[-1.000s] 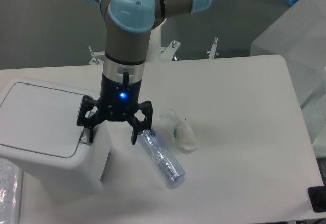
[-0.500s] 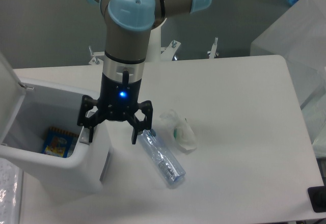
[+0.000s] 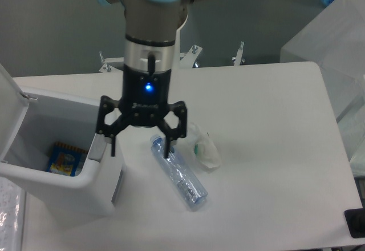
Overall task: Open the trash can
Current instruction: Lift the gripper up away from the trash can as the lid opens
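Lid's up now and staying up, so you're basically looking at a done job here: a second ago the trash can (image 3: 63, 165) was sitting there closed with its flat lid down, half a second ago it had already popped, and right now the lid (image 3: 10, 111) is standing tilted back along the far left edge of the frame. Meanwhile the gripper (image 3: 141, 148) is lifting and sliding a bit to the right, away from the bin's front corner where the grey push tab (image 3: 97, 147) is sitting, and its fingers are spread wide with nothing between them. I'd read that as your arm backing off after the press, so nothing more should be needed on the can itself. The can is sitting at the left end of the table (image 3: 268, 148), a big white boxy thing with rounded corners, and you're now seeing right down into it, where a small blue and yellow packet (image 3: 61, 157) is lying at the bottom. Just beside it on the table a clear plastic bottle (image 3: 178, 174) is lying on its side, with a crumpled clear wrapper (image 3: 201, 145) near it.
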Robot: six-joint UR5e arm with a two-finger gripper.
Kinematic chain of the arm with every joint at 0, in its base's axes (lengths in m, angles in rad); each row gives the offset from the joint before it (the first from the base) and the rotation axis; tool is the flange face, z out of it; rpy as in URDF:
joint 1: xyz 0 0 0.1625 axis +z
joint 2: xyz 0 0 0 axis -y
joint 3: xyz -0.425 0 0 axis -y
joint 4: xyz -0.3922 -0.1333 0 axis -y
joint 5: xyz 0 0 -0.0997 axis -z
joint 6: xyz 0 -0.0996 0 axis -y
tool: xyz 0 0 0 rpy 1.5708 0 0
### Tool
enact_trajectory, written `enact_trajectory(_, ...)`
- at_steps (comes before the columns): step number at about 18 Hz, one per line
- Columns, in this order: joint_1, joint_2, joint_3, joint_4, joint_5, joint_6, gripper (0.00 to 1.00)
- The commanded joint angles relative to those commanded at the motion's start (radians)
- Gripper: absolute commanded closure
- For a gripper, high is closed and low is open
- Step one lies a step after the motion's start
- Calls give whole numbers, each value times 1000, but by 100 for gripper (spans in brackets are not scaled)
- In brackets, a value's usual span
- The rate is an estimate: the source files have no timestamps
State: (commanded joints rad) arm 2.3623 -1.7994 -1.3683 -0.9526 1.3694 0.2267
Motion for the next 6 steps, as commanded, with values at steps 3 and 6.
enact_trajectory(3,5,-3,-11,-9,98,101,0)
enact_trajectory(6,28,-2,-28,-11,137,154,0)
